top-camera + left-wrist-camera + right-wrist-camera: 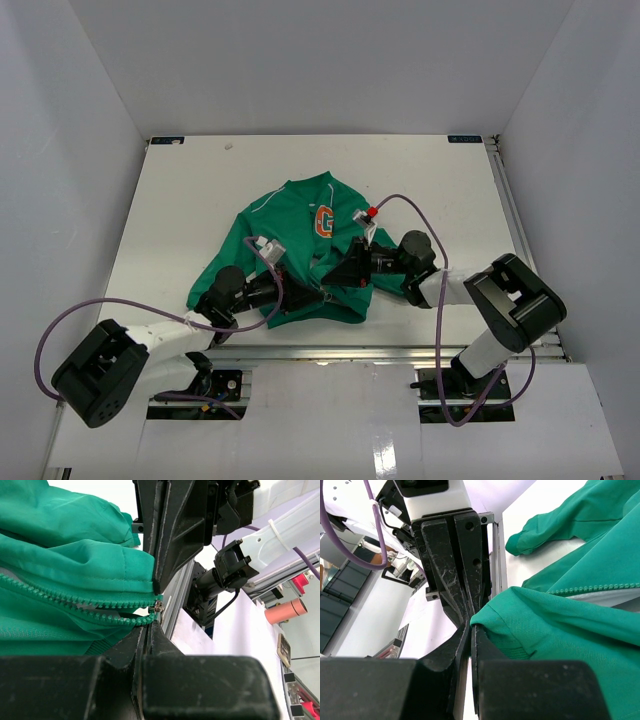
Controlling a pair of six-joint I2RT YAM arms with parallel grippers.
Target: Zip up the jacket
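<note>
The green jacket (300, 235) lies on the white table, orange "G" emblem (323, 220) up, its front open at the bottom. My two grippers meet tip to tip at its lower hem. My left gripper (318, 296) is shut at the bottom end of the green zipper (75, 602), where a small metal piece (157, 609) shows at the fingertips (150, 630). My right gripper (338, 278) is shut on a hem corner (495, 617). The right gripper also shows in the left wrist view (170, 540). The left gripper shows in the right wrist view (452, 555).
The table's front edge with its metal rail (330, 350) runs just below the grippers. White walls enclose the table on three sides. Purple cables (440, 300) loop off both arms. A sleeve (540, 527) lies beside the hem.
</note>
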